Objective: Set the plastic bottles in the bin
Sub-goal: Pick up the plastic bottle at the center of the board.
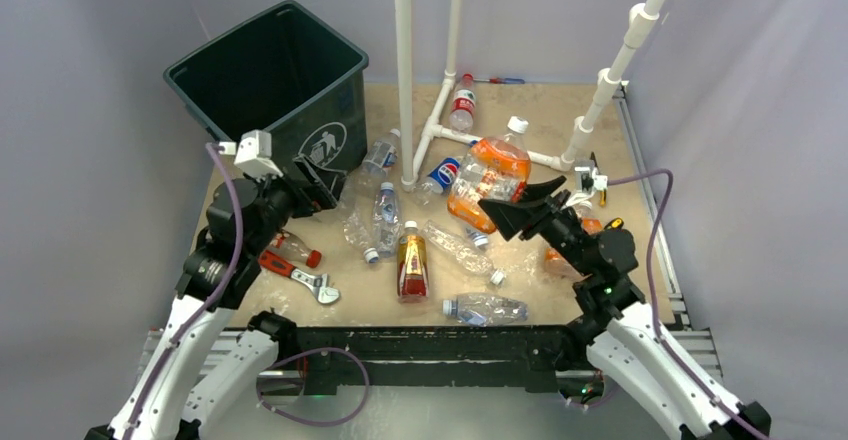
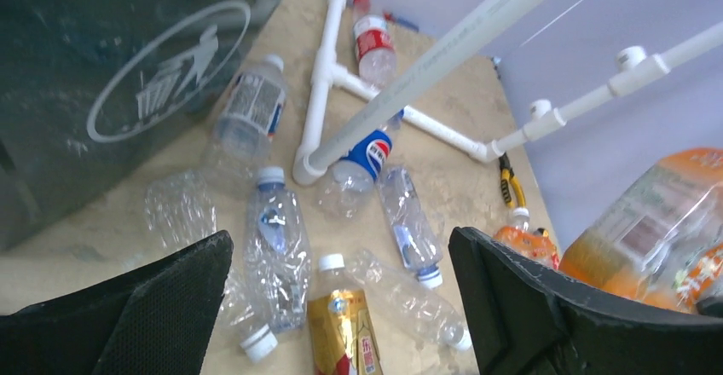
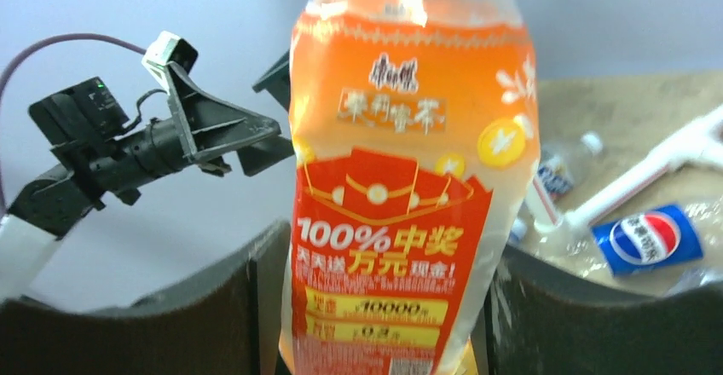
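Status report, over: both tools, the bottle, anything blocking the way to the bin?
Left tool open, empty. Right tool shut on orange bottle. Bin far left, white pipe post between them.

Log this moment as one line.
right gripper: shut on orange bottle | left gripper: open, empty, near bin | bottles on table: many

Left fingers [image 2: 128,315] spread wide (right fingers [image 3: 196,315] gripping, raised).

The bottles [image 1: 412,265] lie right of the bin [image 1: 330,140], wrench [image 1: 300,278] seemingly before it.
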Tool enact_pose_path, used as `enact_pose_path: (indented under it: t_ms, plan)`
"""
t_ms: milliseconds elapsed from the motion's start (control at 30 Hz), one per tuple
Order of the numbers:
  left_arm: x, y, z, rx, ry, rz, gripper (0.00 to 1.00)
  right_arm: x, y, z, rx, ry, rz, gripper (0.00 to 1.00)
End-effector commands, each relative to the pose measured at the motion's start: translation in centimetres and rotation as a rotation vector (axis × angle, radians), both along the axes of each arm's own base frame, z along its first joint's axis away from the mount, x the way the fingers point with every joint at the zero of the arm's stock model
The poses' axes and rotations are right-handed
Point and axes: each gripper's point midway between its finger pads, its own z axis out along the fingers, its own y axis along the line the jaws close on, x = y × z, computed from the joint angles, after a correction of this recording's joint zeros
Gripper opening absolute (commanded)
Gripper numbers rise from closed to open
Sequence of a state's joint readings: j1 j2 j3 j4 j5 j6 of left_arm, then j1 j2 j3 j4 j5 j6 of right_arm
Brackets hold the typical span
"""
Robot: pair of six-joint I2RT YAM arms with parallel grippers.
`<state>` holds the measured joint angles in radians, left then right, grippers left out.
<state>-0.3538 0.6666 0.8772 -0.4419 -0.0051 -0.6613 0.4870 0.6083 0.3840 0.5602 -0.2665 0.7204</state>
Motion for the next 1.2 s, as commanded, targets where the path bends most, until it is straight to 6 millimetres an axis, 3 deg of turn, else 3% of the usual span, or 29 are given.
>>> enact_pose_path:
  t_ms: [0,100,233,300,367,500,667,733,867,1167]
  plan:
    - [-0.1,1.1,7.1,0.004,-0.241,0.03,1.0,-3.2,1.0,-4.3,-0.317,0.011,0.145,0.37]
    - [-0.7,-0.6,10.3,-0.058,-0.338,-0.064,1.0,-5.4,1.5,-3.8,-0.351,-0.03,0.243,0.36]
    - [-4.1,-6.6,14.3,-0.16,-0.528,-0.468,0.99,-7.2,2.1,-3.2,-0.361,-0.078,0.322,0.36]
    - [-5.5,-9.0,14.6,-0.202,-0.535,-0.657,0.99,-7.5,2.2,-2.8,-0.352,-0.109,0.317,0.36]
    - [-5.8,-10.3,14.0,-0.196,-0.495,-0.747,0.99,-7.5,2.3,-2.7,-0.35,-0.126,0.319,0.35]
    - [-5.9,-12.7,11.3,-0.085,-0.394,-0.737,1.0,-7.0,2.6,-3.1,-0.361,-0.113,0.318,0.3]
    - [-5.7,-17.0,8.5,0.015,-0.281,-0.761,0.99,-6.8,3.5,-2.2,-0.366,-0.128,0.3,0.29]
    - [-6.1,-17.4,9.4,-0.004,-0.312,-0.765,0.99,-7.0,4.2,-1.4,-0.37,-0.144,0.288,0.29]
    - [-5.3,-16.5,11.1,-0.019,-0.356,-0.684,0.99,-7.4,5.4,-0.2,-0.386,-0.171,0.264,0.29]
    - [-4.1,-16.5,10.5,0.046,-0.308,-0.649,0.98,-8.1,8.2,-0.5,-0.409,-0.185,0.27,0.28]
